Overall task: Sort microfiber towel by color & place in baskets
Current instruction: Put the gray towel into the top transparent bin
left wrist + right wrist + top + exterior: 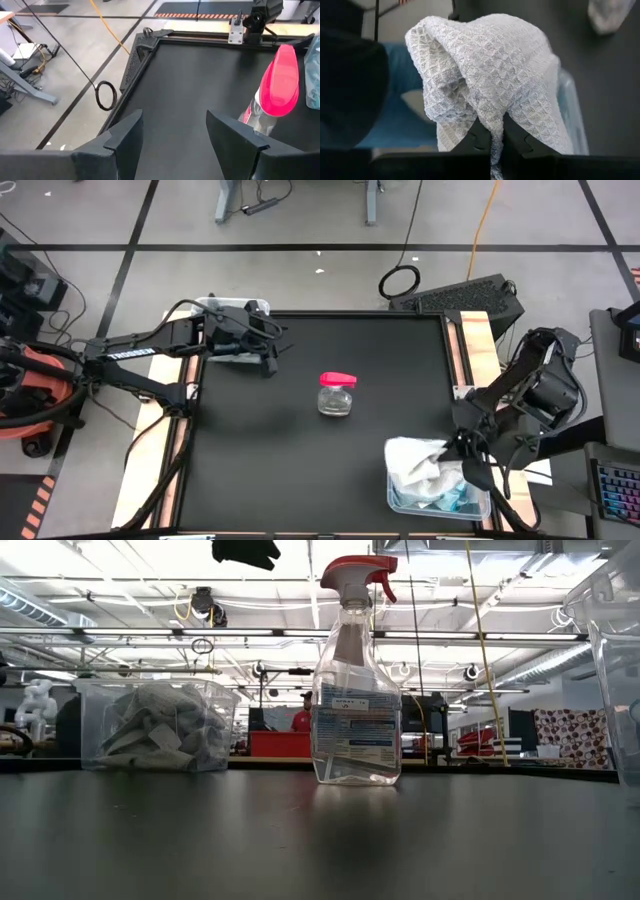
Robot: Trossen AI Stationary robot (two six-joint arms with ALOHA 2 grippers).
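The black table (300,470) fills the middle of the high view. At its 5 o'clock corner sits a clear basket (400,500) holding blue and white cloths; its long axis runs 3 to 9 o'clock. A second basket (160,725), filled with pale grey towels, stands at the 10 o'clock corner under the left arm. Near the centre a spray bottle (336,395) stands upright, its pink-red trigger head pointing toward 3 o'clock. The right gripper (458,448), over the 5 o'clock basket, is clenched on a white waffle-weave towel (490,75) that bunches up from the pinched fold. The left gripper (175,135) hovers at 10 o'clock, jaws parted and holding nothing.
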